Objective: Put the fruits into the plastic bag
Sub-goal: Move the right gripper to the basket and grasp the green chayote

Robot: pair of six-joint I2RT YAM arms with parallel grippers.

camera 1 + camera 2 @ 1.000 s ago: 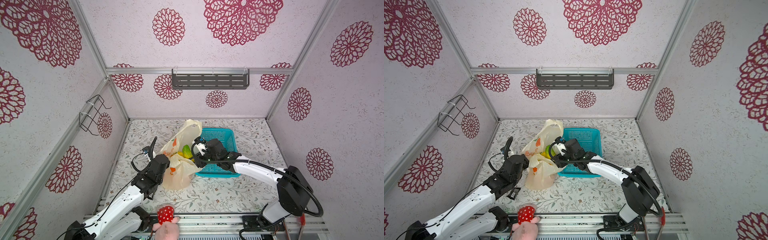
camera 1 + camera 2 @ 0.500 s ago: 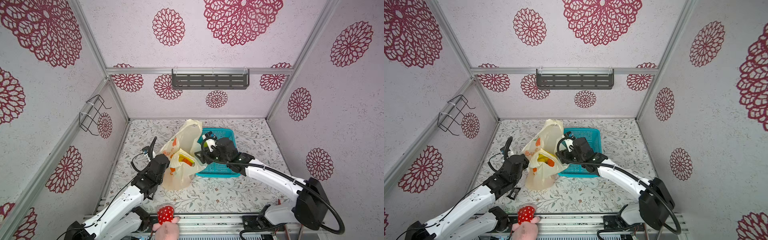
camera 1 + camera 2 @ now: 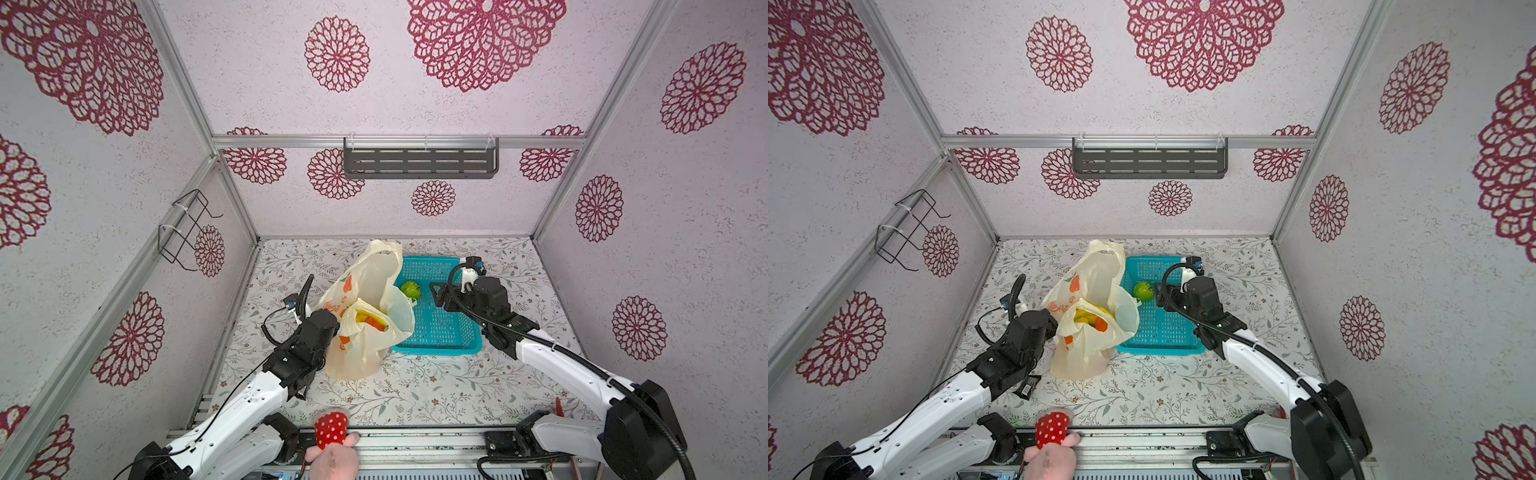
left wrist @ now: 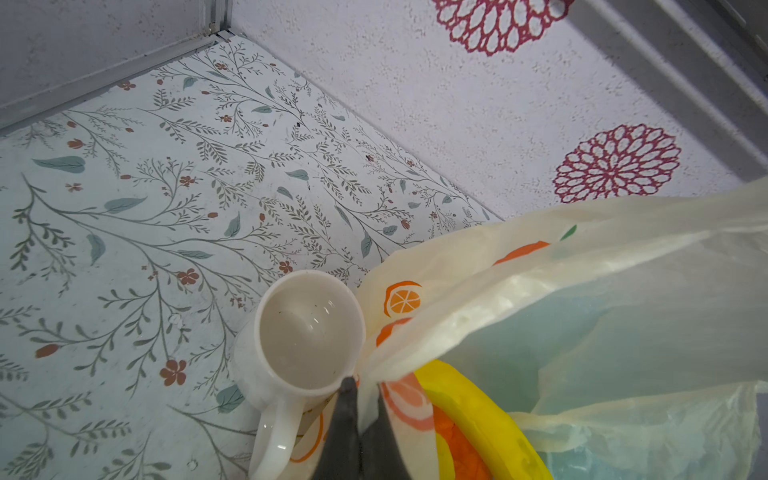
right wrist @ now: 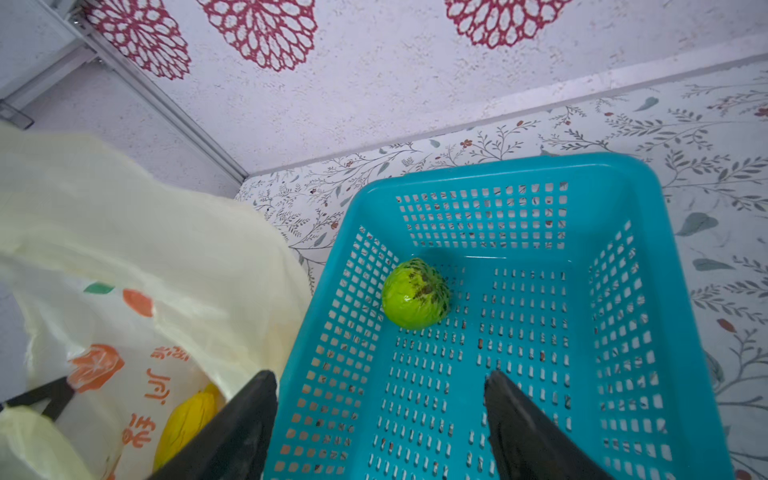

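Top views both show the plastic bag [image 3: 365, 345] standing on the table [image 3: 415, 390], pressed against the teal basket [image 3: 457, 347]. Its mouth gapes upward because the left gripper [image 3: 337, 326] pinches the near rim and holds it up. Yellow and orange fruits [image 3: 370, 321] already lie inside. The left arm reaches forward low from the near edge, its wrist raised at the rim. The right arm bends over the basket, with the right gripper [image 3: 436, 294] aimed toward the green fruit [image 3: 410, 289], alone in the basket's far corner beside the bag.

Left wrist view: dark fingers [image 4: 345, 415] are clenched on a fold of bag film, so the opening is propped. A yellow banana [image 4: 478, 415] sits beneath, and a white mug [image 4: 309, 332] stands just beside the bag.

Right wrist view: the jaws stand released, wide apart with nothing between them. They hover above the basket floor with the green fruit ahead, clear of both. This pose probably lines up a grasp on the last loose fruit.
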